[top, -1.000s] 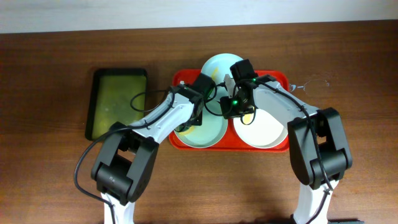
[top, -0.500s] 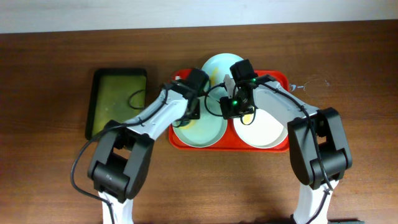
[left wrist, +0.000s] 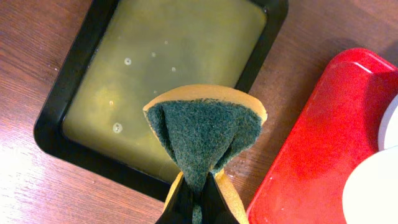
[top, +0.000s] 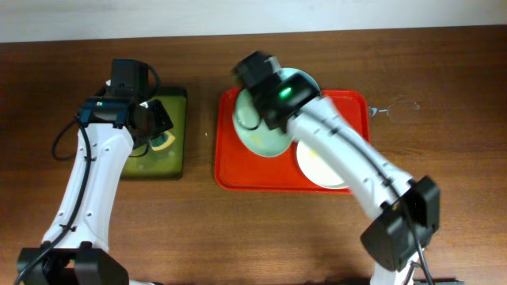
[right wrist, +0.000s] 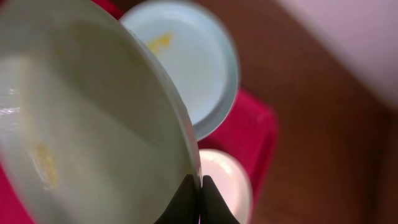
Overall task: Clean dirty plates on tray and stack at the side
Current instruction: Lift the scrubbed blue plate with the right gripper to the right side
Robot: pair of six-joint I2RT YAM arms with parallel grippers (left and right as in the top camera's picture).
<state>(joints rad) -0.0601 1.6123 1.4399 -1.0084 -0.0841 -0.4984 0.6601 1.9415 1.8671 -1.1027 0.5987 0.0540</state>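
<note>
My right gripper (top: pixel 269 111) is shut on the rim of a pale mint-green plate (top: pixel 257 133) and holds it tilted above the left half of the red tray (top: pixel 226 170). The right wrist view shows that plate (right wrist: pixel 93 124) with a faint yellow smear, pinched between the fingers (right wrist: pixel 200 190). A second mint plate (right wrist: pixel 186 68) with a yellow smear lies at the tray's far edge. The white plate (top: pixel 321 165) lies at the tray's right. My left gripper (left wrist: pixel 199 202) is shut on a green-and-yellow sponge (left wrist: pixel 205 130) above the right half of the dark tray (top: pixel 170 162).
The dark tray (left wrist: pixel 168 56) holds yellowish-green liquid and stands left of the red tray (left wrist: pixel 323 143), with a strip of bare wood between them. A thin wire-like object (top: pixel 396 107) lies right of the red tray. A pale wall runs along the table's far edge.
My left arm has swung from the red tray to over the dark tray, carrying the sponge. My right gripper has lifted the mint plate off the red tray and tilted it.
</note>
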